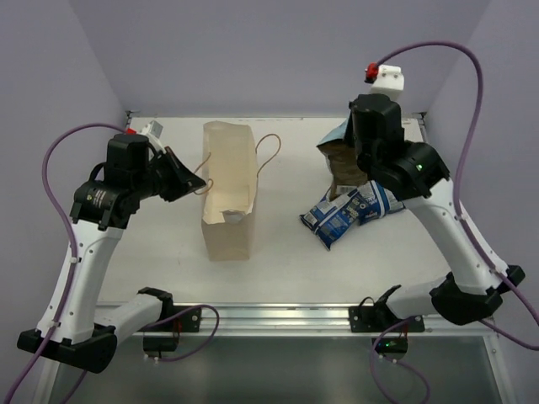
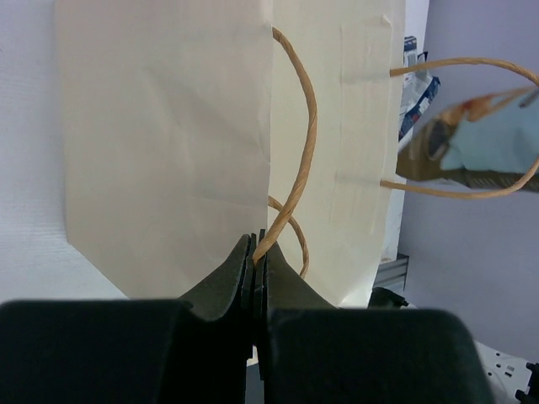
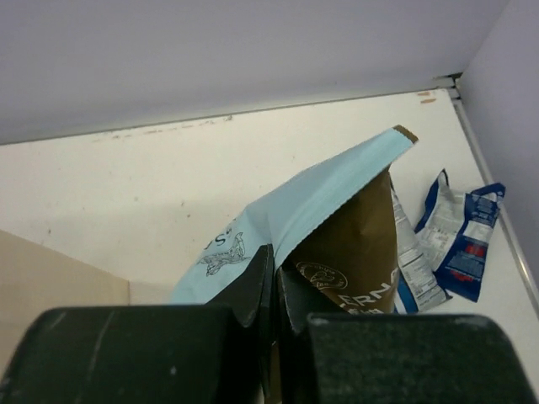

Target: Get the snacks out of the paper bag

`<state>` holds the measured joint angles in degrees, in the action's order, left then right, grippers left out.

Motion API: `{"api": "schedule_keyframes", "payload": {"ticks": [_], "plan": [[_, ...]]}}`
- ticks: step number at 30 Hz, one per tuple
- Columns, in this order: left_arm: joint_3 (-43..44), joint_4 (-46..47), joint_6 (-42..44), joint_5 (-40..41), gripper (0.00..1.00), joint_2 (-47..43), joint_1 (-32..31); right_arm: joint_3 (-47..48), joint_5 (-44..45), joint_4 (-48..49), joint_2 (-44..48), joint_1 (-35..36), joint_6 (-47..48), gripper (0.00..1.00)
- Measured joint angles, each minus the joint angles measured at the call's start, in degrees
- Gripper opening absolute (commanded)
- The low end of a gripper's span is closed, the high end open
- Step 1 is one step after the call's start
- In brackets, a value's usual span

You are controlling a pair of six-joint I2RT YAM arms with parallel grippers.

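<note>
Two grippers were both clenched, each on something different. The left gripper point(image 2: 255, 252) had its fingers pressed together on a thin brown cord handle point(image 2: 296, 160). The cord rose out from between the tips in a loop to the paper bag point(image 1: 227, 194).

That bag sat left of the middle of the table point(image 1: 286, 278), tan and creased, its long side running from the back towards the arms. It stood upright. Its other handle point(image 1: 268, 156) looped out on the side away from the left gripper, with nothing gripping it.

The right gripper point(image 3: 274, 282) was closed on the edge of the light blue chip bag point(image 3: 316, 198). It pinched the foil near one corner, so that the packet's sealed end pointed up and away towards the back wall point(image 3: 253, 50). In the overhead view this chip bag was well apart from the paper bag, over the right half of the table and mostly hidden beneath the right wrist. Whether its lower end touched the surface could not be seen.

Several dark blue and white packets point(image 1: 335, 217) with red marks lay in a loose cluster just beside it on the table, outside the paper bag and nearer the arms' bases.
</note>
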<state>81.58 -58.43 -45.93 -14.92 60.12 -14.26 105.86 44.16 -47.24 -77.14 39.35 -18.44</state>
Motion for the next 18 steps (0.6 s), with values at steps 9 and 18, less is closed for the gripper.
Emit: {"api": "schedule_keyframes", "payload": {"ticks": [9, 18], "plan": [[0.0, 0.0, -1.3, 0.4, 0.0, 0.4, 0.0, 15.9, -16.6, -1.3, -21.9, -6.6, -2.9, 0.0], [0.0, -0.6, -2.7, 1.3, 0.0, 0.3, 0.0, 27.2, -36.1, 0.5, -39.3, -19.1, -13.9, 0.0]]}}
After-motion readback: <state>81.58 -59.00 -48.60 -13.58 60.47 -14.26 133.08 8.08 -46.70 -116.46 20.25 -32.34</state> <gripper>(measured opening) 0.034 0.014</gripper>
